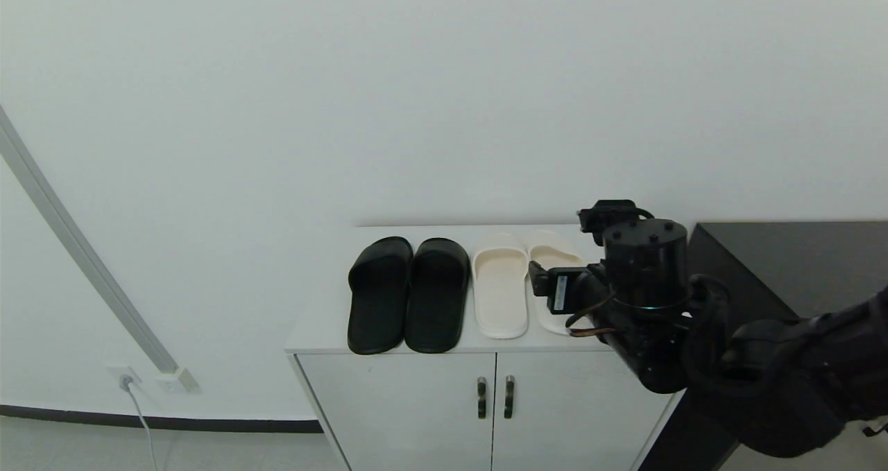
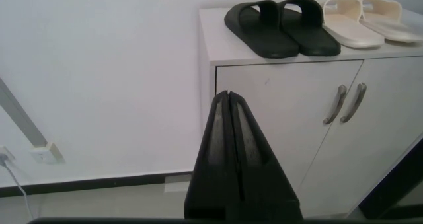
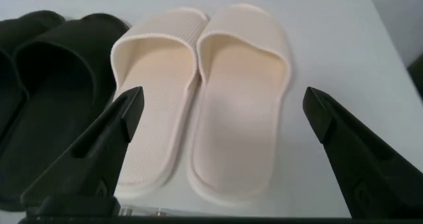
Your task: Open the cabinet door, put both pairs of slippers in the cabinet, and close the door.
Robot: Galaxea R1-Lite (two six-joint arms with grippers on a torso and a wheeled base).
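- Fingers point(image 2: 218, 158) of the left gripper point(image 2: 228, 98), flat black wedges, are pressed together with only a thin seam between them. They sit near the front corner of the cabinet point(image 1: 388, 401) at 7 o'clock, taking the wall as 12.
- White and smooth, the cabinet has two flat doors closed, with slim curved metal handles point(image 1: 493, 396) side by side at the centre seam.
- Black slippers point(image 1: 409, 294), matte moulded slides with broad straps, lie touching on the 9 o'clock half of the top, toes toward 12.
- Cream slippers point(image 1: 499, 290), one finely ribbed on its footbed, lie just beside them at 3 o'clock, both pairs on the top.
- Right gripper point(image 3: 223, 98) hovers over the cream pair, its angular black fingers point(image 3: 99, 158) spread wide, holding nothing.
- Dark flat table point(image 1: 798, 263) adjoins the cabinet at 3 o'clock.
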